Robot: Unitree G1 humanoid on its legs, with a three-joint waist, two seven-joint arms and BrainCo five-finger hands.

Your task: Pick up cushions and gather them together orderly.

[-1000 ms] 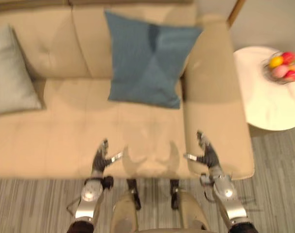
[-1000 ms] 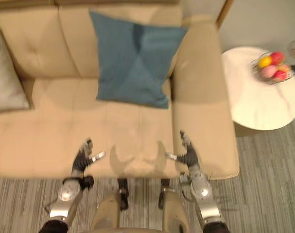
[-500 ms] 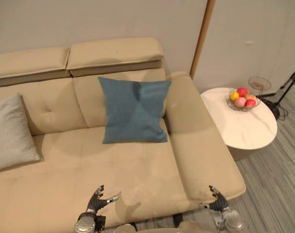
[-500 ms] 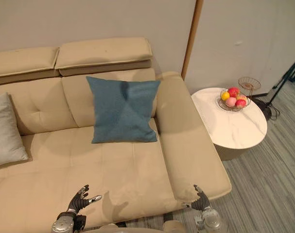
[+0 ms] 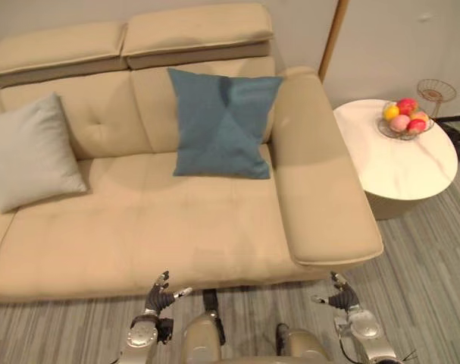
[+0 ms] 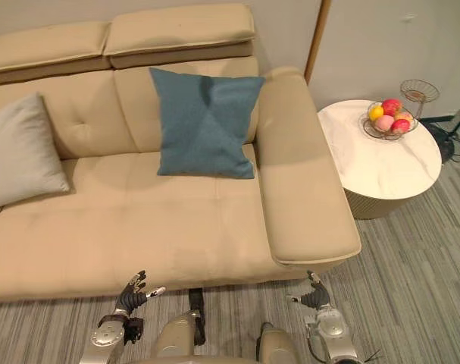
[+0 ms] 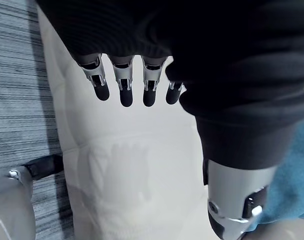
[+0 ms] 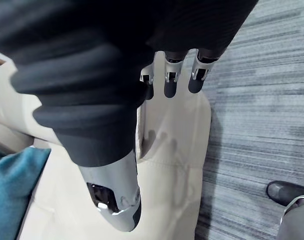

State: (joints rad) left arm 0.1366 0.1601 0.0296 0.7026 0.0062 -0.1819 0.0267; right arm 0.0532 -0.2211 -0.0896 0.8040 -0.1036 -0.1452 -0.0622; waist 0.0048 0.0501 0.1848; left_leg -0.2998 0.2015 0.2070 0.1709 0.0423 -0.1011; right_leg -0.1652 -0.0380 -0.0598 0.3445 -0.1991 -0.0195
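Note:
A blue cushion (image 5: pixel 223 121) leans upright against the backrest at the right end of the beige sofa (image 5: pixel 176 235), beside the armrest. A pale grey cushion (image 5: pixel 29 152) leans at the sofa's left end, well apart from the blue one. My left hand (image 5: pixel 160 296) hovers open over the floor just before the sofa's front edge, holding nothing. My right hand (image 5: pixel 340 295) is open too, below the armrest's front corner. In the wrist views the left hand (image 7: pixel 124 85) and right hand (image 8: pixel 167 75) show straight fingers with nothing between them.
A round white side table (image 5: pixel 400 155) stands right of the sofa with a wire bowl of fruit (image 5: pixel 402 120) and a small wire basket (image 5: pixel 435 89). Grey striped floor (image 5: pixel 427 258) lies in front and to the right.
The camera has lifted and pulled back, so more of the sofa and both cushions now show. Both hands have come off the seat and hover in front of the sofa's edge, still open.

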